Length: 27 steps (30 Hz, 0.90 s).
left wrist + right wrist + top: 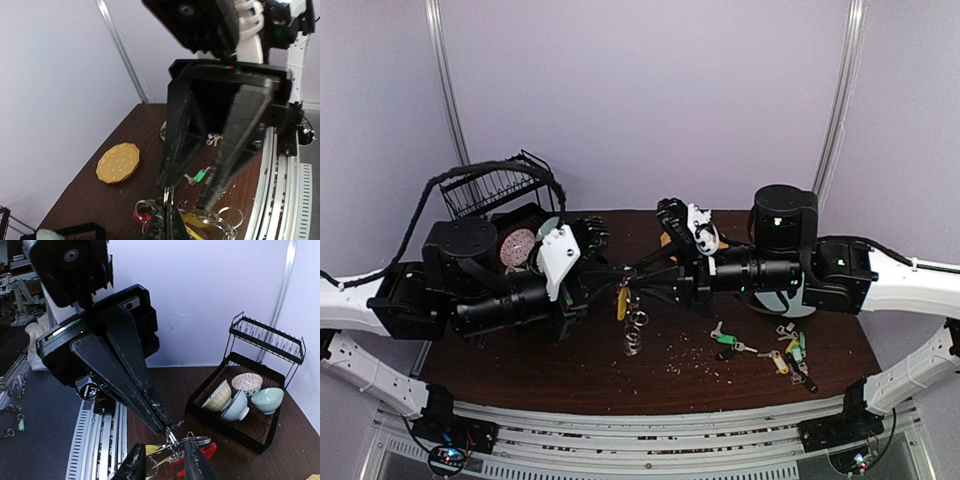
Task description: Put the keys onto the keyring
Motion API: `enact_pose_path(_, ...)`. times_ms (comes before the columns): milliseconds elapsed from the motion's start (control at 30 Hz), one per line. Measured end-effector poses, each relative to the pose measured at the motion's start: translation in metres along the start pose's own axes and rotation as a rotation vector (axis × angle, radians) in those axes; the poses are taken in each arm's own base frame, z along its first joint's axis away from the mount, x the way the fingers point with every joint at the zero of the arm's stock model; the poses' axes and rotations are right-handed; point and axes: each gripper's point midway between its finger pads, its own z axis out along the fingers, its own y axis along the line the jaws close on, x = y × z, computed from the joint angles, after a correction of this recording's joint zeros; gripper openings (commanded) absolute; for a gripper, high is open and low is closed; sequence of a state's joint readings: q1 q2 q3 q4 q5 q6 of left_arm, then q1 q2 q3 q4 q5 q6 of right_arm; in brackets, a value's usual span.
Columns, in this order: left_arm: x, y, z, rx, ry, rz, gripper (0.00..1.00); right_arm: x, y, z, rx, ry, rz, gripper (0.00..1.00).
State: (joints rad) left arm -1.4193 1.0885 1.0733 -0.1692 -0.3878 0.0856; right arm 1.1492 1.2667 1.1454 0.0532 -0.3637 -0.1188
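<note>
Several keys (pixel 780 358) are seen unthreaded on the surface (pixel 520 365); the keyring (pixel 635 330) is pinched by the closed left claw (pixel 167 222); the right claw (pixel 166 460) is open.

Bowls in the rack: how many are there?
4, all in the rack: yellow bowl leftmost, red-patterned bowl behind, blue-grey bowl in front, green bowl rightmost. Others may be hidden.
</note>
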Motion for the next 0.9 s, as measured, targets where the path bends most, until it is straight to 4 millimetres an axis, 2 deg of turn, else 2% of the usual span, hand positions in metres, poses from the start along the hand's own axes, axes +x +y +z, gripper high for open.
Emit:
enact_pose_path(100,0.005,0.01,0.007,-0.064,0.092,0.001,0.0,0.009,-0.009,0.0,0.053,0.039,-0.006,0.43)
enact_pose_path(233,0.011,0.022,0.011,-0.136,0.22,0.003,0.0,0.023,-0.021,0.0,0.113,0.09,0.002,0.44)
enact_pose_path(367,0.019,0.017,0.014,-0.102,0.322,0.022,0.0,0.03,-0.025,0.002,0.07,0.102,0.02,0.4)
enact_pose_path(500,0.036,0.005,0.008,-0.031,0.4,0.039,0.0,0.034,-0.028,0.003,-0.03,0.098,0.003,0.34)
enact_pose_path(700,0.038,-0.001,0.002,0.017,0.422,0.03,0.0,0.028,0.0,0.013,-0.244,0.075,-0.056,0.32)
enact_pose_path(800,0.037,-0.002,0.001,0.028,0.418,0.026,0.0,0.024,0.008,0.018,-0.313,0.06,-0.067,0.19)
enact_pose_path(900,0.037,-0.004,0.001,0.041,0.419,0.025,0.0,0.025,0.01,0.021,-0.334,0.056,-0.053,0.18)
